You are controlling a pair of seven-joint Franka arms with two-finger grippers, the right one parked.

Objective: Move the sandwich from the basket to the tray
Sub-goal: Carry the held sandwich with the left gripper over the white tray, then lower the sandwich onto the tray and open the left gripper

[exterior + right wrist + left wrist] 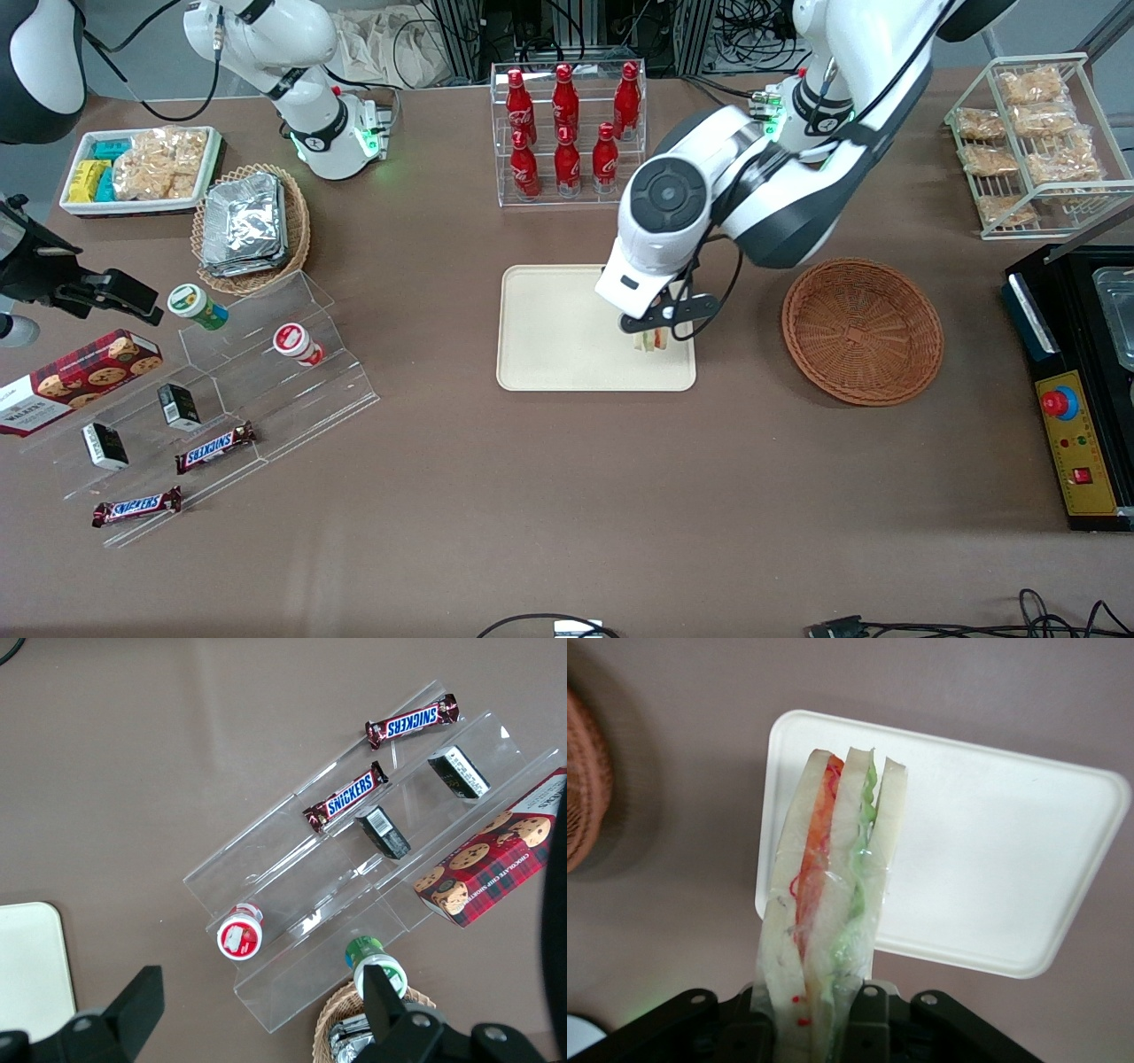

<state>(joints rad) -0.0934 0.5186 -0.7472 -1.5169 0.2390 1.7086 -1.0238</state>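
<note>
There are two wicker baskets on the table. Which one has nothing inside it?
The reddish-brown basket beside the tray has nothing inside; the tan basket holds foil packets. The gripper holds the sandwich over the tray.

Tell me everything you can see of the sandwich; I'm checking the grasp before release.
The sandwich is a wedge in clear wrap: three white bread slices with a red-orange filling layer and a green one. The gripper is shut on one end of it, so it juts out from the fingers, cut edges showing. It is held over the tray, at the edge nearer the basket. It does not touch the tray.
</note>
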